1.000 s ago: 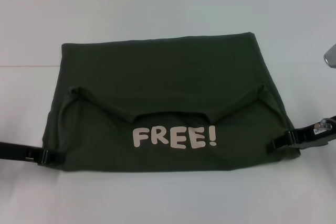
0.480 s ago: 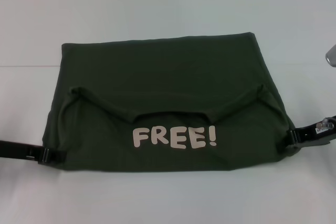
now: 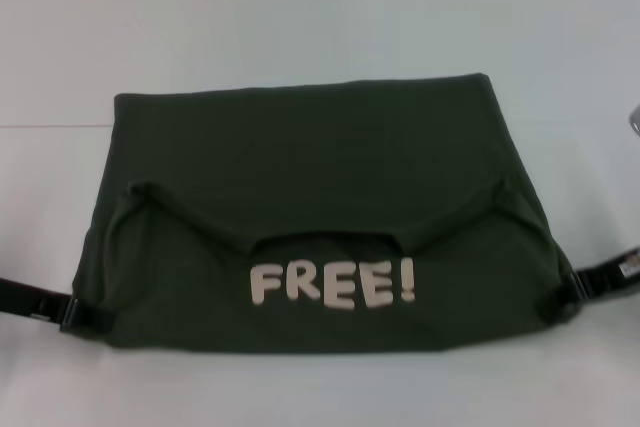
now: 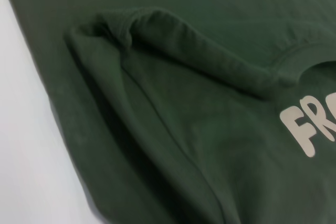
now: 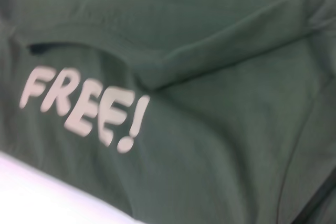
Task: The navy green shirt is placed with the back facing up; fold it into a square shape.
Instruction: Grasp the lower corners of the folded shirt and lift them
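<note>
Head view: folded navy green shirt [image 3: 320,212] on the desk [image 3: 320,17]; left claw [image 3: 85,315] and right claw [image 3: 562,297] each pinch a near corner.

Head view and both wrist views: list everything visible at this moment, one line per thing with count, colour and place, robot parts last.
navy green shirt: one, dark olive green, lying partly folded across the middle of the table, near flap turned over so the collar shows.
FREE! print: one, off-white letters, on the shirt's near flap, just below the collar.
table: one, white, under and around the shirt.
metal part: one, grey, at the picture's right edge; too little shows to identify.
left gripper: one, black, at the shirt's near left corner.
right gripper: one, black, at the shirt's near right corner.
</note>
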`<state>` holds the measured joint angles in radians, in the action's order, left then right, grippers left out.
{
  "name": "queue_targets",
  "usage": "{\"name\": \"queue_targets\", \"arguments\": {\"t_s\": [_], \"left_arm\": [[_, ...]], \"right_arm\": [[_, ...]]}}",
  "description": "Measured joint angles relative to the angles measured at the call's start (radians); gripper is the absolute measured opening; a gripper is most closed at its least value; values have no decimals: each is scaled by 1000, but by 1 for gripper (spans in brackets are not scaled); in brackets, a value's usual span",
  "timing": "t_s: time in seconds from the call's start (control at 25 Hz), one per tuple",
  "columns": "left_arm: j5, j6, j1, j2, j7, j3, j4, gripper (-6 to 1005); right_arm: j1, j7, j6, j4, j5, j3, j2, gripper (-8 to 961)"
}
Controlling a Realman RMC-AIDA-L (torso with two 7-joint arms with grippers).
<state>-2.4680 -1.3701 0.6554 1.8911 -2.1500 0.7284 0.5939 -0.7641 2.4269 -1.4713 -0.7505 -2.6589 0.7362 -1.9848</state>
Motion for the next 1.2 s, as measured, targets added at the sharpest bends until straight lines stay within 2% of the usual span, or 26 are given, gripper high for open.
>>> {"name": "queue_targets", "arguments": {"t_s": [0.2,0.32,0.64,0.84,1.04,1.2], "left_arm": [[-81,-180,9,-22,-40,-3,34,41],[-119,-299,14,-30,-43,-4,35,41],[-197,-528,14,-38,-17,6,31,41],[-260,-579,12,-16,11,25,28,41],[-256,-580,4,-19,27,-5,25,41],[-254,-587,6,-21,50,-66,28,42]], "right_arm": [[28,-92,-156,-2,-8,7,22,49],[49,-158,-247,0,-10,31,27,49],[111,-337,-404,1,-25,150,-7,49],[129,-389,-430,1,-59,166,-34,48],[136,-404,-422,4,-64,152,-35,48],[137,-411,-407,-1,-49,87,-30,48]]}}
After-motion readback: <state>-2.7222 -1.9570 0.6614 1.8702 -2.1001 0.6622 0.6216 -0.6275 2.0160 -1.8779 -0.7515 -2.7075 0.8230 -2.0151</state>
